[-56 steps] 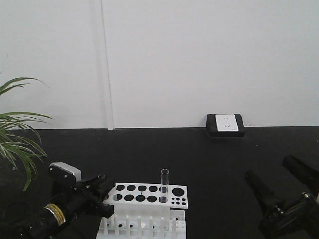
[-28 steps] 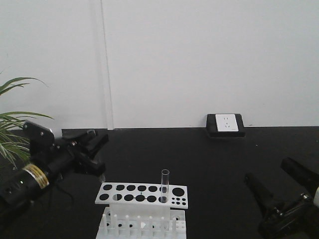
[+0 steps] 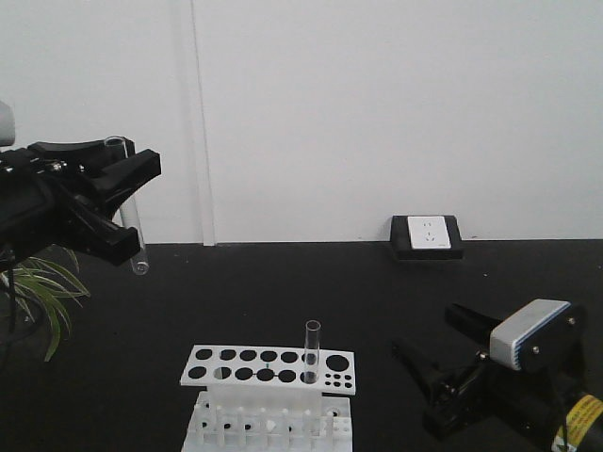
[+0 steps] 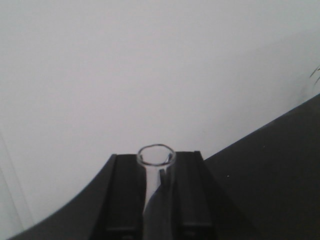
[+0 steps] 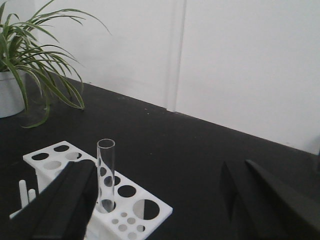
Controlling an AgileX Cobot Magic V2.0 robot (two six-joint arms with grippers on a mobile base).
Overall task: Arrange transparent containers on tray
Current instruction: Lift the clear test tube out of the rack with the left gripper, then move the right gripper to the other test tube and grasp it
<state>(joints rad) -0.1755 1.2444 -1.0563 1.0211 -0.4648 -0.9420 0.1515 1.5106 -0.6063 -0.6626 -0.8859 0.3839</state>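
1. Lifting clear of the white tube rack, the left gripper has gone from low at the frame's lower left a second ago to the upper left now. Its fingers are pinching a test tube, which hangs nearly upright with its round bottom well above the black table.
2. The left wrist view confirms the grip: the tube's open rim stands between the two dark fingers.
3. One container is therefore out of the rack and ready to carry. The tray shows in no view, so I cannot tell where it lies or how far the carry is.
4. The right gripper has come in from the lower right edge toward the rack. Its fingers are spread and hold nothing.
5. The second test tube stands upright in a rack hole, framed between those spread fingers in the right wrist view, and looks like the next pick.
6. A potted plant sits below the raised left arm, and its leaves could brush a low sweep. A wall socket at centre right is well apart.
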